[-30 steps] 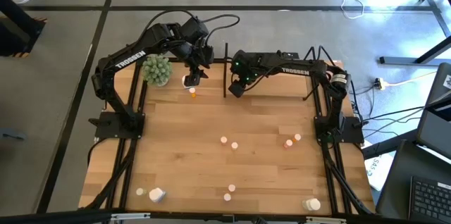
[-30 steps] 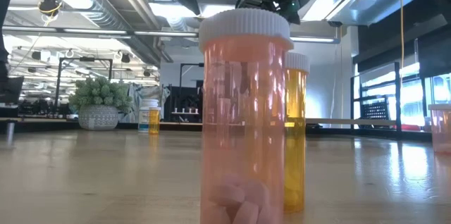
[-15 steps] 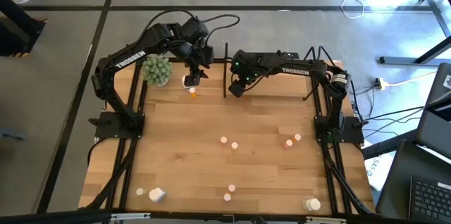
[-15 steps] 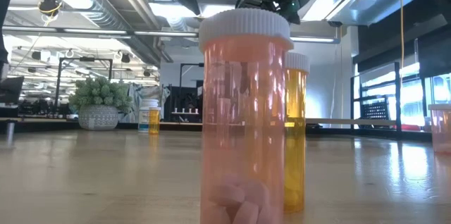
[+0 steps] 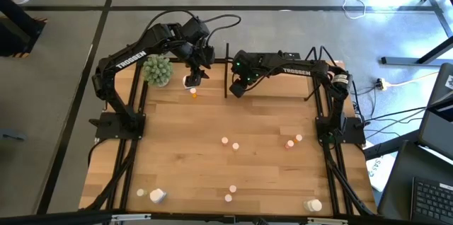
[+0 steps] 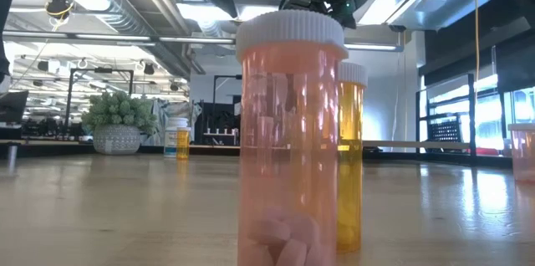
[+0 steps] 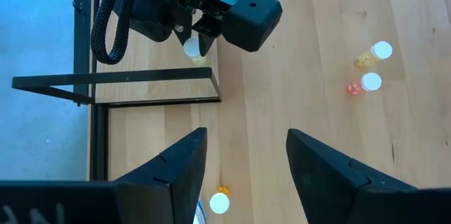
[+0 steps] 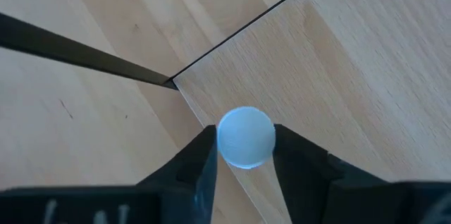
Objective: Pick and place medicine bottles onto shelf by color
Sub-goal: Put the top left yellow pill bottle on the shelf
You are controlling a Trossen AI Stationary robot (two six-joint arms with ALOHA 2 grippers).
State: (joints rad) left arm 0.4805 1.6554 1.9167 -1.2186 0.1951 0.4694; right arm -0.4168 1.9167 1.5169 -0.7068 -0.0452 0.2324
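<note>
My right gripper [image 8: 244, 155] is shut on a small white-capped medicine bottle [image 8: 245, 137] over a corner of the light-wood shelf board [image 8: 345, 55], beside a black upright [image 5: 226, 76]. It also shows in the left wrist view [image 7: 192, 48]. My left gripper [image 7: 245, 155] is open and empty at the far left, next to the green plant ball [image 5: 158, 70]. It hangs above an orange bottle with a white cap [image 7: 219, 203], which stands on the table. Other small bottles [image 5: 225, 141] stand about the tabletop. My right gripper pinches the bottle between its two fingers [image 8: 201, 155], at the sides just under the white cap [image 8: 245, 122]. The fingers come from above, pointing down. The bottle stands upright, cap up. Whether its base rests on the shelf board is hidden by the bottle itself.
Two pairs of small bottles stand mid-table [image 5: 236, 146] [image 5: 289, 143], and another pair near the front [image 5: 230, 193]. Larger white bottles lie at the front left [image 5: 157, 196] and front right [image 5: 313, 205]. A pink bottle [image 6: 291, 132] and an amber one [image 6: 351, 157] stand close before the low camera.
</note>
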